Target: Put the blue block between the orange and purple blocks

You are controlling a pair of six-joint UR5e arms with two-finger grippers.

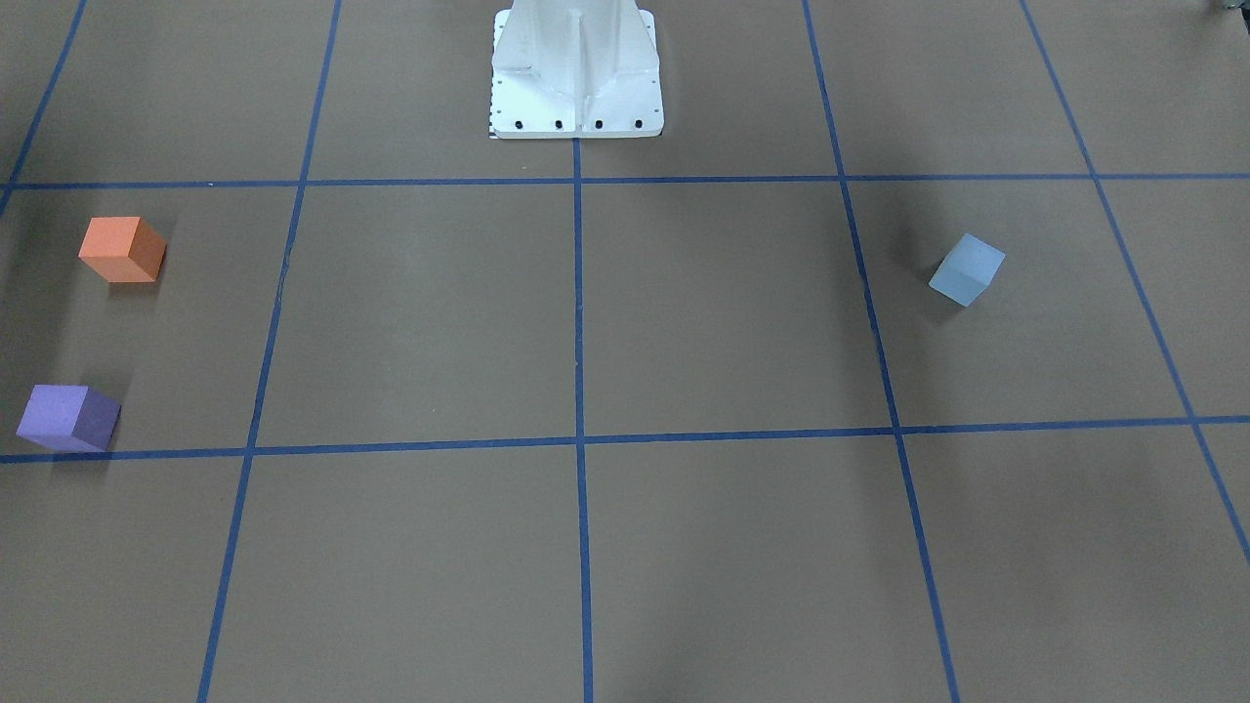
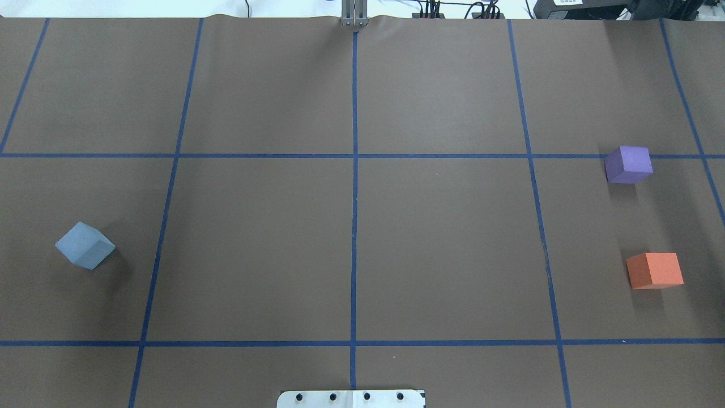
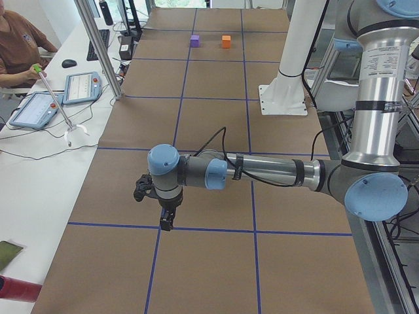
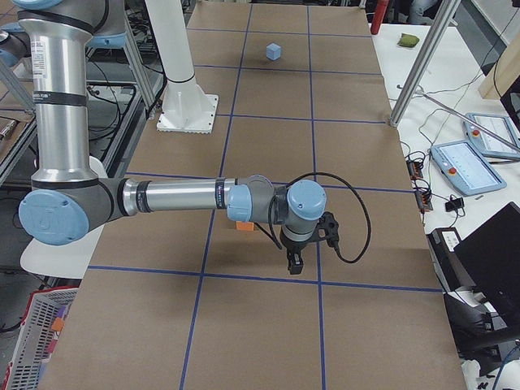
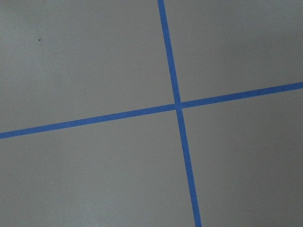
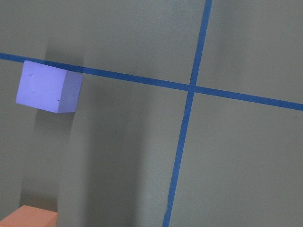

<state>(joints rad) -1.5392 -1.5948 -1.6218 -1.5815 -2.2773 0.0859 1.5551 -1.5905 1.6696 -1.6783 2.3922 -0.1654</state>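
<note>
Spanning every view, the table [image 2: 255, 255] bears all three blocks. The right arm [image 4: 171, 197] partly hides the orange block [image 4: 244, 227]. Left gripper [image 3: 167, 219] and right gripper [image 4: 294, 262] appear only in side views: both are empty, but opening cannot be determined. The blue block [image 2: 85, 245] rests on the robot's left side, well apart from the right gripper and purple block [image 2: 627, 164].

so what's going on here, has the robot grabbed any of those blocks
No block is being held. The blue block sits alone on the robot's left side of the table; the orange block and purple block sit apart on its right. The left gripper and right gripper hang above the table; whether they're open can't be told.
</note>
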